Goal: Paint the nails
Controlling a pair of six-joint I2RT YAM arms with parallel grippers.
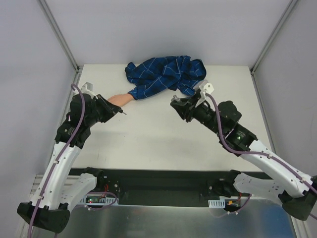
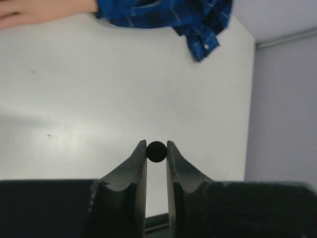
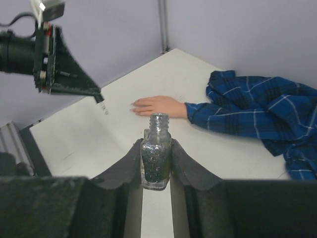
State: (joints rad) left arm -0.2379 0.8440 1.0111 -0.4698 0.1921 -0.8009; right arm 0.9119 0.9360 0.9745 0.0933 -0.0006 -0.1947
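**A:** What lies on the surface [image 1: 158, 148]?

**B:** It is flat, matte and white. At its far edge sits a crumpled shirt [image 1: 166, 74] of soft blue cloth crossed by thin white check lines. One sleeve runs out to the left, and a small, smooth, peach-coloured dummy hand [image 1: 119, 99] comes out of the cuff. It lies flat with its fingers pointing left.

**A:** And the nails [image 3: 135, 105]?

**B:** They are at the left end of that hand, on the far left part of the surface, but too small to make out one by one.

**A:** What is the left gripper [image 1: 115, 110] doing?

**B:** It is in the air, well above the surface and the dummy hand. Its dark, curved fingers are clenched on a small black piece [image 2: 156, 151], which looks round when seen end-on. It does not touch the hand.

**A:** The right gripper [image 1: 177, 106]?

**B:** It is right of centre, near the shirt's near edge. Its black fingers are clamped around a bottle [image 3: 156, 161] of clear glass. The bottle is small, with a bare threaded neck and no cap, and dark, glittery, speckled contents.
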